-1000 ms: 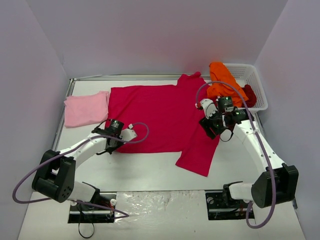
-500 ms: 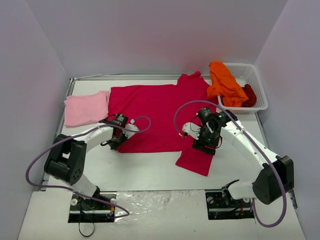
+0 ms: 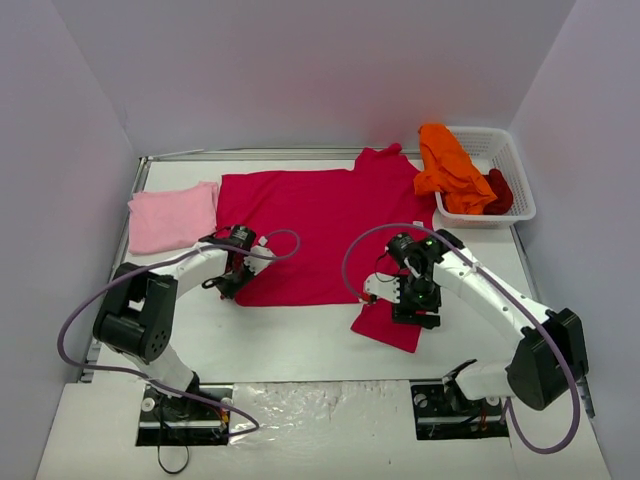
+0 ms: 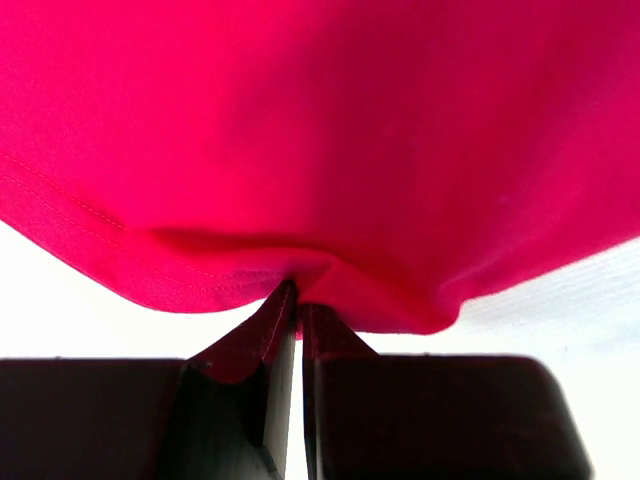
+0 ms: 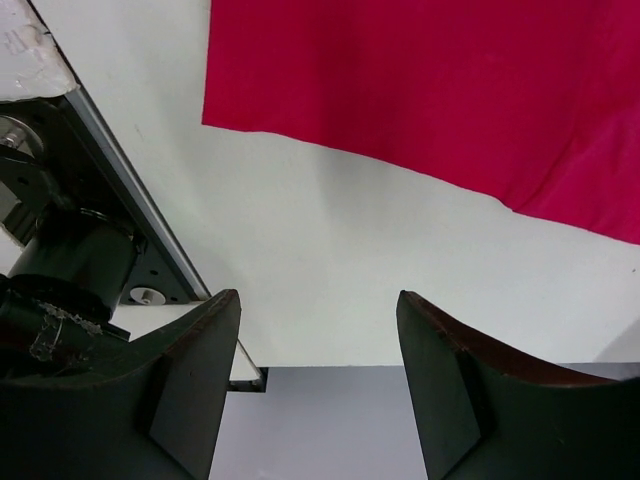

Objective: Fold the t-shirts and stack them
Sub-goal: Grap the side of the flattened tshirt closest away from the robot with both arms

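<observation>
From above, the crimson t-shirt (image 3: pixel 320 225) is seen spread mid-frame, with the left gripper (image 3: pixel 236 274) at its lower-left hem and the right gripper (image 3: pixel 416 306) at its lower-right flap. In the left wrist view, the hem is seen clenched at bottom centre. In the right wrist view, the jaws are seen spread and empty, with the cloth at upper right.

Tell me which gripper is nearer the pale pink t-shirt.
Left. The left gripper, pinching the crimson shirt, sits near the pink t-shirt; the right gripper is at that shirt's opposite end.

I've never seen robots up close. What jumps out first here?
A large crimson-magenta t-shirt lies spread out in the middle, its near hem pinched by the left gripper, the right gripper open by its near right corner. A bright orange t-shirt spills over the white mesh basket at far right; a pale pink t-shirt lies far left.
</observation>
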You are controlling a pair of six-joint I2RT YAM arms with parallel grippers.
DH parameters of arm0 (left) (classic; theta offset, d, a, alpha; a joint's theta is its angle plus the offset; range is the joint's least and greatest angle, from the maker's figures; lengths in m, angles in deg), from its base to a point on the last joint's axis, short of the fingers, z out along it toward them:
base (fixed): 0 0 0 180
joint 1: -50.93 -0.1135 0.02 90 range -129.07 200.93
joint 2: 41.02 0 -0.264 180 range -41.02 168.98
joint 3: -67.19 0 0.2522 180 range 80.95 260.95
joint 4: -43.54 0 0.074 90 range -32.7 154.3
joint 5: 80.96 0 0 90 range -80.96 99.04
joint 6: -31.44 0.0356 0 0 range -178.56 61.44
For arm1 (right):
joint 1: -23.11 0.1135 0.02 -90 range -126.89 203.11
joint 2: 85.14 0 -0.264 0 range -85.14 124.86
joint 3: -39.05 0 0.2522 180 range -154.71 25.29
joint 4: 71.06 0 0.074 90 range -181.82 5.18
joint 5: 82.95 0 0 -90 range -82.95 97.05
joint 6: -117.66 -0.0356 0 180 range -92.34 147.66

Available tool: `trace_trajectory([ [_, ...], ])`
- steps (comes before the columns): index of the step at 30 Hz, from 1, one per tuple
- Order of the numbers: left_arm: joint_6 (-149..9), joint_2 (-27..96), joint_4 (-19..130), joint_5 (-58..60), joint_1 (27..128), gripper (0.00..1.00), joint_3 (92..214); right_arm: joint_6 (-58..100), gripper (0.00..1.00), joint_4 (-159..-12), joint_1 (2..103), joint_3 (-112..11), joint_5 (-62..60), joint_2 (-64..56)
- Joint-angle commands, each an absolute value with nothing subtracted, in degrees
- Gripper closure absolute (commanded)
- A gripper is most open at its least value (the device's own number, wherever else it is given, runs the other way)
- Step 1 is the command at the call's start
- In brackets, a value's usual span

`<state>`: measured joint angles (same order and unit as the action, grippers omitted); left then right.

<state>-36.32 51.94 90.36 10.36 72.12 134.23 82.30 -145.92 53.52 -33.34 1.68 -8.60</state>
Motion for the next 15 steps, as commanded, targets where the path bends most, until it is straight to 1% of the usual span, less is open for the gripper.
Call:
trace_trajectory([
  [1, -36.94, 53.98, 91.32, 10.18, 71.5, 0.98, 135.18, 81.37, 0.4, -148.46, 56.06, -30.97, 1.69, -8.68],
  [4, -37.03, 53.99, 91.05, 10.09, 71.41, 0.98, 135.18, 78.82, 0.4, -146.43, 59.31, -29.99, 1.07, -7.18],
  [9, -37.03, 54.34, 90.97, 9.74, 71.23, 0.98, 135.18, 73.11, 0.39, -143.97, 68.45, -28.85, 0.81, -4.89],
  [12, -36.94, 54.51, 90.96, 9.3, 71.06, 0.98, 135.09, 71.44, 0.39, -140.9, 70.74, -27.18, 2.47, -2.88],
  [15, -36.94, 54.6, 91.23, 9.04, 71.15, 0.98, 135.44, 70.38, 0.39, -137.73, 70.92, -25.42, 3.62, -0.15],
])
